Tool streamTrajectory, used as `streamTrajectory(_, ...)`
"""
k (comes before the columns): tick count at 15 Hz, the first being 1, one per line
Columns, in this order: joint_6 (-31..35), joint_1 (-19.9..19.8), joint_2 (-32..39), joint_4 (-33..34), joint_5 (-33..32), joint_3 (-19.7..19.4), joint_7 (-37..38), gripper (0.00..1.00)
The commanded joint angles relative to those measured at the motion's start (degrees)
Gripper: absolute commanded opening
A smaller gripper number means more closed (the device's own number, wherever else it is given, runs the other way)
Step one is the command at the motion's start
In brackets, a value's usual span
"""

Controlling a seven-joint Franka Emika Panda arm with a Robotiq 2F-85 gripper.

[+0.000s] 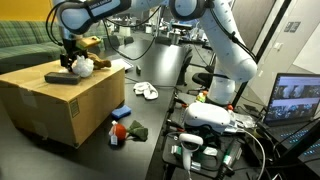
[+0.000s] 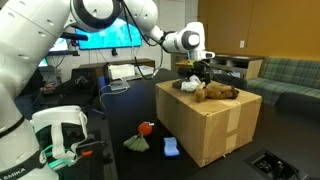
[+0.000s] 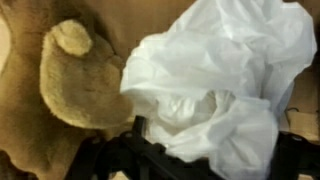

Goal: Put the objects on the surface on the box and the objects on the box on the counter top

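The brown cardboard box (image 1: 60, 105) (image 2: 215, 130) stands on the dark counter top (image 1: 160, 75) (image 2: 120, 110). On its top lie a brown plush toy (image 3: 70, 75) (image 2: 220, 92) and a crumpled white plastic bag (image 3: 220, 70) (image 1: 83, 66) (image 2: 189, 85), touching each other. My gripper (image 3: 205, 155) (image 1: 70, 52) (image 2: 198, 68) hangs right over the bag, open. Its dark fingers (image 3: 140, 152) stand wide on either side of the bag's lower part. On the counter beside the box lie a blue object (image 1: 122, 111) (image 2: 171, 147), an orange-red object (image 1: 120, 130) (image 2: 147, 127), a green cloth (image 1: 138, 131) (image 2: 136, 144) and a white item (image 1: 146, 90).
A flat dark piece (image 1: 62, 76) lies on the box top by the bag. Monitors (image 1: 298, 98) (image 2: 105, 38), cables and white gear (image 1: 210, 118) (image 2: 60, 135) crowd the counter's edges. A green sofa (image 1: 25, 45) (image 2: 285, 75) stands behind the box.
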Motion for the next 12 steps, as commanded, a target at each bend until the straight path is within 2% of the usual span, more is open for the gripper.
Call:
streamTrajectory(1, -0.72, -0.62, 1.11, 1.30, -0.13, 0.35, -1.20, 1.00)
streamTrajectory(2, -0.82, -0.52, 1.06, 1.23, -0.20, 0.33, -1.17, 0.77)
streamTrajectory(3, -1.29, -0.34, 0.75, 1.24, -0.40, 0.25, -1.12, 0.74)
streamTrajectory(9, -3.63, 0.60, -1.21, 0.66, -0.67, 0.44, -1.30, 0.29)
streamTrajectory(12, -7.50, 0.47, -2.48, 0.82, -0.11, 1.02, -2.35, 0.06)
